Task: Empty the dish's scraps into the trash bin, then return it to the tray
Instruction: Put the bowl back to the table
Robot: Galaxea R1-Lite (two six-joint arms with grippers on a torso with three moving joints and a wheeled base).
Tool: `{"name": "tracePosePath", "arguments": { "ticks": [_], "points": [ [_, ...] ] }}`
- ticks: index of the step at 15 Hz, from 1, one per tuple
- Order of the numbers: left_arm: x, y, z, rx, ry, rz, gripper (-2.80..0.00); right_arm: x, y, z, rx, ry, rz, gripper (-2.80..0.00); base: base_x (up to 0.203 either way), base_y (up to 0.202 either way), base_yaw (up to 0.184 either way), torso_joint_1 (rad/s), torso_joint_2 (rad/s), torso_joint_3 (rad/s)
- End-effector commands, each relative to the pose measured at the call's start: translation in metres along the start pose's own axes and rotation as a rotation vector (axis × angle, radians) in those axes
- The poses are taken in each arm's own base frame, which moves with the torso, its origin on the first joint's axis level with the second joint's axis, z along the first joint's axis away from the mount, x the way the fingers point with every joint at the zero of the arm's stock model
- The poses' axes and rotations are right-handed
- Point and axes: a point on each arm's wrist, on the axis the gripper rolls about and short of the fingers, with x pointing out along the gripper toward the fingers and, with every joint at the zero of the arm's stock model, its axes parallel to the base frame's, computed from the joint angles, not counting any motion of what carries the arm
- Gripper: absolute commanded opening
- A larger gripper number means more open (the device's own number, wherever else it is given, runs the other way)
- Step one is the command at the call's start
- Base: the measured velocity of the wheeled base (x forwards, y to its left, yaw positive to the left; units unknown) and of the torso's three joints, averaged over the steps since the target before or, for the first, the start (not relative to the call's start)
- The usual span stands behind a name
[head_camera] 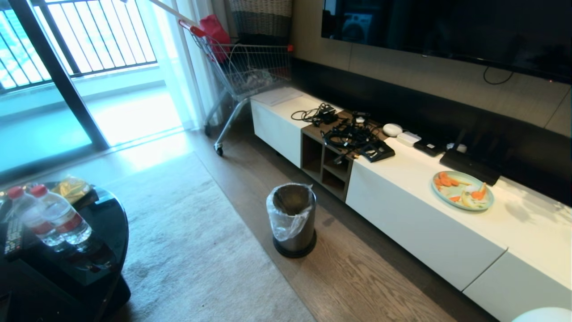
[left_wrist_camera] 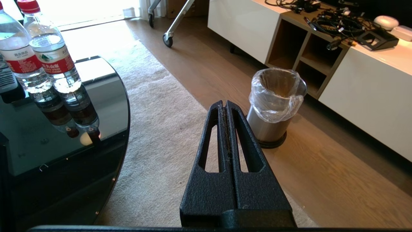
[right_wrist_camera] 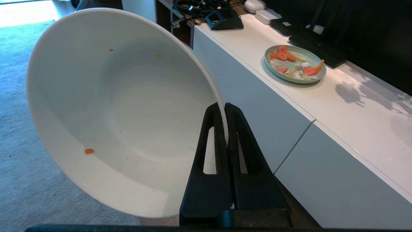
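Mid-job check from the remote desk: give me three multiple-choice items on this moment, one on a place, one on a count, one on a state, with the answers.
1. Where does the trash bin stand?
A. on the white cabinet
B. on the wood floor in front of the white cabinet
C. on the glass table

2. How many water bottles stand on the glass table?
A. one
B. two
C. four

3. What is the state of the dish?
A. nearly empty, its rim pinched by the right gripper
B. heaped with scraps on the cabinet
C. lying upside down on the rug

Answers: 1 B, the head view shows it on the floorboards beside the rug. 2 B, two red-capped bottles show side by side. 3 A, only a few orange bits cling inside it.
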Motion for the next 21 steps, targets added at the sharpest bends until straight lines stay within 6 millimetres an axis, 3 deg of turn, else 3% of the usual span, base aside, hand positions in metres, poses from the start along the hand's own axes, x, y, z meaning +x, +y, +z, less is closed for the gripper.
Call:
{"name": "tracePosePath", "arguments": {
  "ticks": [1, 4, 21],
  "points": [
    [0.0000, 0.0000, 0.0000, 0.000, -0.001, 0.001, -2.80, 0.0001, 0.0000, -0.0003, 0.000, 0.004, 0.001, -2.80, 0.000, 0.000, 0.000, 0.000, 0.00, 0.000],
    [0.0000, 0.0000, 0.0000, 0.000, -0.001, 0.001, -2.80, 0.0001, 0.0000, -0.0003, 0.000, 0.004, 0.001, -2.80, -0.003, 0.000, 0.032, 0.000, 0.00, 0.001],
    [0.0000, 0.0000, 0.0000, 0.000, -0.001, 0.001, -2.80, 0.0001, 0.0000, -0.0003, 0.012, 0.004, -0.001, -2.80, 0.000, -0.009, 0.167, 0.002, 0.00, 0.003]
  ]
}}
